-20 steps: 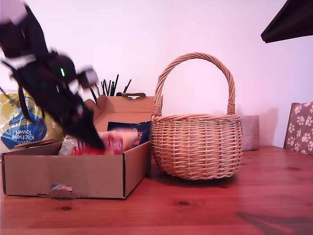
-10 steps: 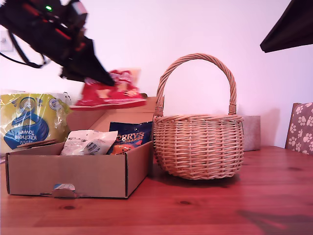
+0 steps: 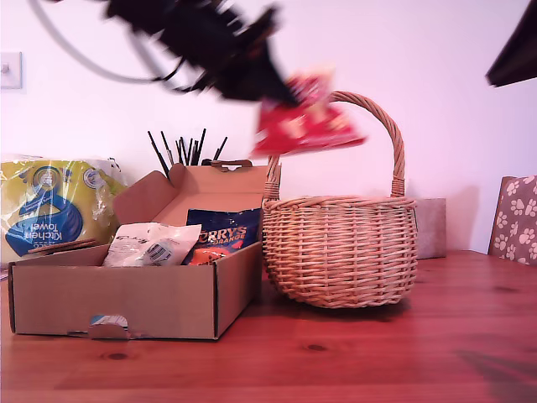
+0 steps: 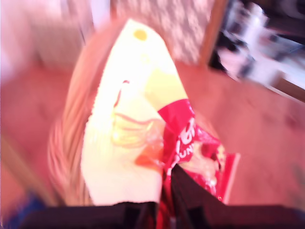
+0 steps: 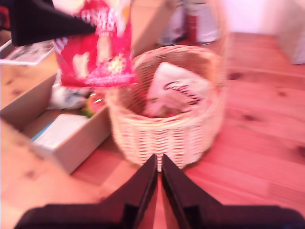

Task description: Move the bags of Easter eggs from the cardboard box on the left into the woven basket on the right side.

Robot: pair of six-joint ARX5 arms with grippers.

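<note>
My first gripper [image 3: 285, 94] is shut on the red bag of Easter eggs [image 3: 306, 126] and holds it in the air by the arched handle, above the woven basket [image 3: 340, 248]. In the first wrist view the red bag's own pale yellow part shows at the jaws. The cardboard box [image 3: 126, 298] holds a silver-white pouch [image 3: 151, 243] and a dark blue and orange pouch [image 3: 222, 235]. A whitish pouch [image 5: 176, 90] lies inside the basket [image 5: 162, 129]. My second gripper [image 5: 158, 160] is shut and empty, high above the table.
A yellow-and-blue kitchen towel pack [image 3: 50, 206] stands behind the box at the exterior view's left. A small grey-brown box [image 3: 430, 227] sits behind the basket. A paw-print cushion [image 3: 513, 217] is at the exterior view's right edge. Dark sticks [image 3: 185, 149] rise behind the lid.
My first gripper lifted the red bag out of the cardboard box and swung it toward the exterior view's right, to above the basket. The box shifted slightly.
</note>
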